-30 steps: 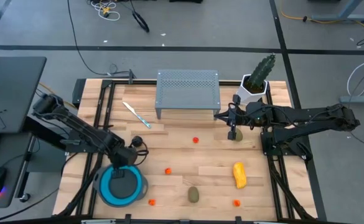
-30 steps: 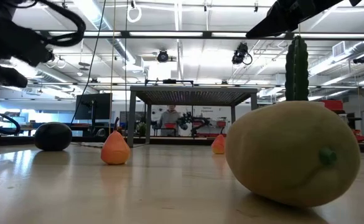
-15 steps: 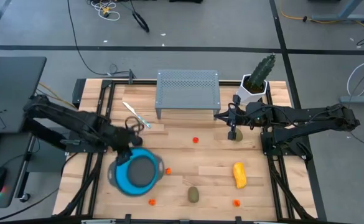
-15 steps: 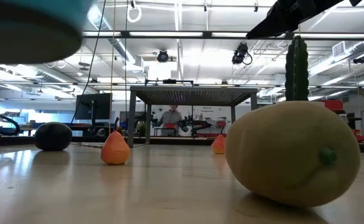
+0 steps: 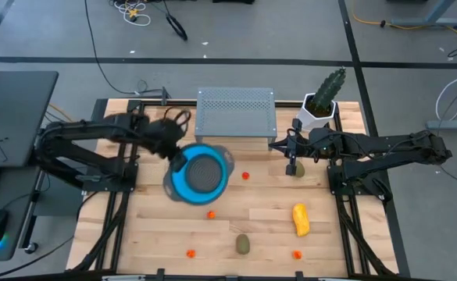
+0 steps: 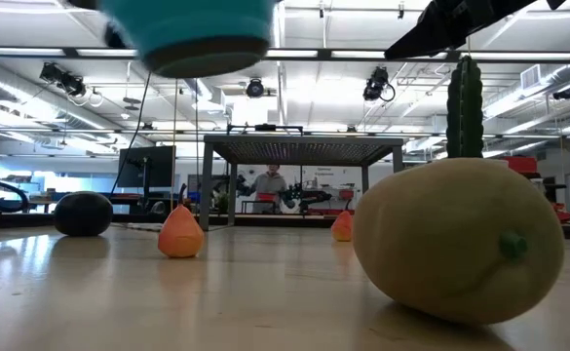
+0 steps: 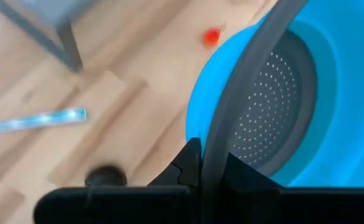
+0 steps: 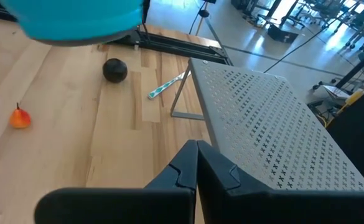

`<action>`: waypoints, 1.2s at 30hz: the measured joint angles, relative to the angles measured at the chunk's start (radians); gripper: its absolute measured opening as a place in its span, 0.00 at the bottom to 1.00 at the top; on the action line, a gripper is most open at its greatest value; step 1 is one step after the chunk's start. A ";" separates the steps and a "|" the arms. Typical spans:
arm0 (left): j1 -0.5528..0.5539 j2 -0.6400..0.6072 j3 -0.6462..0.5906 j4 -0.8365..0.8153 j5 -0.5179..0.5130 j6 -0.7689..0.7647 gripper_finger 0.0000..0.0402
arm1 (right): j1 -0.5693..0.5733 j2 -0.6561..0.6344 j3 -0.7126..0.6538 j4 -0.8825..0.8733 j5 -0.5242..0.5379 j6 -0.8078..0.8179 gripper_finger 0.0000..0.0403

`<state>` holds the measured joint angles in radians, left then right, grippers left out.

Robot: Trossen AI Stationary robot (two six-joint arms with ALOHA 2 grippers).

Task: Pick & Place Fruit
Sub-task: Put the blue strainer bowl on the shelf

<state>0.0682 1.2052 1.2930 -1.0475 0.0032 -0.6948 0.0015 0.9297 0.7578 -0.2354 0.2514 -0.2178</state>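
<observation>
My left gripper [image 5: 178,161] is shut on a blue bowl with a grey perforated inside [image 5: 199,173], carried above the table's middle left; in the low view the bowl [image 6: 192,29] hangs high. My right gripper [image 5: 293,158] stands shut beside an olive-brown oval [image 5: 296,169] in front of the cactus pot. A second olive-brown oval [image 5: 244,244], the yellow-orange oblong [image 5: 300,219] and several tiny orange-red balls [image 5: 246,176] lie on the wood. The dark purple ball [image 8: 114,70] lies on the table by the white-and-blue stick [image 8: 168,85]. My left gripper pinches the bowl's grey rim [image 7: 222,134] between its two fingers. The bowl is lifted clear of the table and tilted, its hollow showing from above. My right gripper: its shut fingers do not touch the olive-brown oval below them.
A grey perforated rack [image 5: 236,117] stands at the far middle, the cactus in its white pot [image 5: 323,100] at the far right. Black rails run along both table sides. Open wood lies between the scattered fruit in the near half.
My left gripper has carried the blue bowl from the table's near left corner up and toward the far edge and the right, tipping it on the way. The bowl is now lifted clear near the rack. The right arm has kept still.
</observation>
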 joint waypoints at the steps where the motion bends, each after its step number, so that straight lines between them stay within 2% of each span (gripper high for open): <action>1: 0.027 0.032 0.045 -0.022 -0.001 0.017 0.03 | 0.000 0.000 0.000 0.001 0.000 0.000 0.02; 8: 0.246 0.277 0.366 -0.203 -0.010 0.135 0.05 | 0.000 0.000 0.000 -0.001 -0.001 0.000 0.02; 14: 0.414 0.461 0.581 -0.217 0.143 0.261 0.03 | 0.000 0.000 0.000 -0.012 -0.027 0.000 0.02; 19: 0.504 0.592 0.717 -0.234 0.167 0.279 0.05 | 0.000 0.000 0.000 -0.017 -0.027 -0.004 0.02; 27: 0.570 0.709 0.845 -0.256 0.169 0.287 0.03 | 0.000 0.000 0.000 -0.047 -0.027 -0.008 0.02; 33: 0.597 0.711 0.848 -0.164 0.169 0.214 0.08 | 0.000 0.000 0.000 -0.048 -0.027 -0.008 0.02; 36: 0.588 0.711 0.848 -0.139 0.167 0.212 0.07 | 0.000 0.000 0.000 -0.046 -0.027 -0.008 0.02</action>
<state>0.6563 1.9160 2.1410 -1.1863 0.1705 -0.4827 0.0017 0.9295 0.7578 -0.2810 0.2249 -0.2256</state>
